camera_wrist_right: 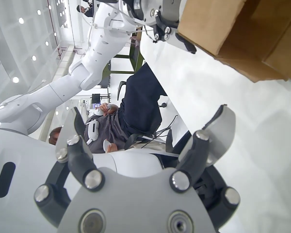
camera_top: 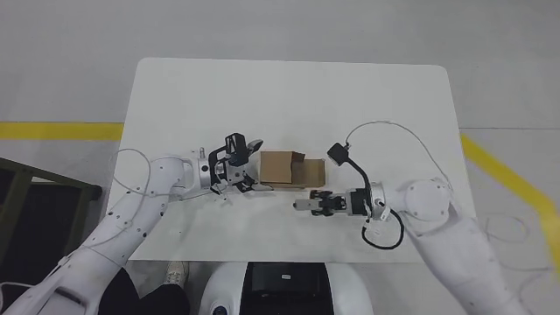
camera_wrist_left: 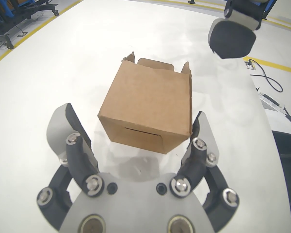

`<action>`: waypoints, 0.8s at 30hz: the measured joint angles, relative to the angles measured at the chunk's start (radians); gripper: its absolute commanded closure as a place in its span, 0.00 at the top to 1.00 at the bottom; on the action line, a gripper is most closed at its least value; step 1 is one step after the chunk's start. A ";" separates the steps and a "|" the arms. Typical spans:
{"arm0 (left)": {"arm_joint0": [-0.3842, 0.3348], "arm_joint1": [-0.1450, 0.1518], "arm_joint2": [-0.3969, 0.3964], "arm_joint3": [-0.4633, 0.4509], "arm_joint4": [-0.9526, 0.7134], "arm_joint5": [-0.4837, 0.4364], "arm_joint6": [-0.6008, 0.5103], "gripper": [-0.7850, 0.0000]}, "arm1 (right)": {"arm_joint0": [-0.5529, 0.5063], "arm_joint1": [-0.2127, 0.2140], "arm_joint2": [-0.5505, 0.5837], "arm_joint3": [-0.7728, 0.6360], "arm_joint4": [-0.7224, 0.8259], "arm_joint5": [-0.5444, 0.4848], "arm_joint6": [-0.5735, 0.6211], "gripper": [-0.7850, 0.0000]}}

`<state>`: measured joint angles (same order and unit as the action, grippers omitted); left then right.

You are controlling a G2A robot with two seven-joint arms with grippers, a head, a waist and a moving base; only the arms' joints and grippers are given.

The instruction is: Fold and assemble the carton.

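Well, the brown carton (camera_top: 291, 168) lies at mid-tabletop (camera_top: 350, 96); the left gripper (camera_top: 252, 168), jaws open, sits at its closed end; the right gripper (camera_top: 302, 203), jaws open, just beside it.

Left gripper (camera_wrist_left: 134, 112) just short of carton (camera_wrist_left: 148, 95) end

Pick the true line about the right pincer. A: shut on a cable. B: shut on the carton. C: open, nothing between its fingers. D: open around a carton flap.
C: the right pincer has its fingers spread wide with nothing held between them, and the carton lies ahead of it, untouched by it.
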<state>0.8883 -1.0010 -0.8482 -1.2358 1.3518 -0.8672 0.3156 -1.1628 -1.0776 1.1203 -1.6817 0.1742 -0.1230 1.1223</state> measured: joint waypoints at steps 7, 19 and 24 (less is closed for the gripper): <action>-0.004 -0.007 -0.001 0.001 0.002 -0.009 -0.002 1.00 | 0.032 -0.015 -0.048 0.103 -0.005 -0.070 -0.087 1.00; -0.008 -0.014 -0.003 -0.002 0.031 -0.037 0.016 1.00 | 0.148 -0.051 -0.131 0.282 0.068 -0.238 -0.126 1.00; -0.011 -0.018 -0.001 0.005 0.034 -0.046 0.014 1.00 | 0.198 -0.076 -0.183 0.368 0.124 -0.296 -0.133 1.00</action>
<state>0.8778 -1.0189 -0.8497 -1.2312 1.3858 -0.9136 0.3296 -0.9644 -1.1533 0.9372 -1.3141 0.2977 -0.4192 0.9890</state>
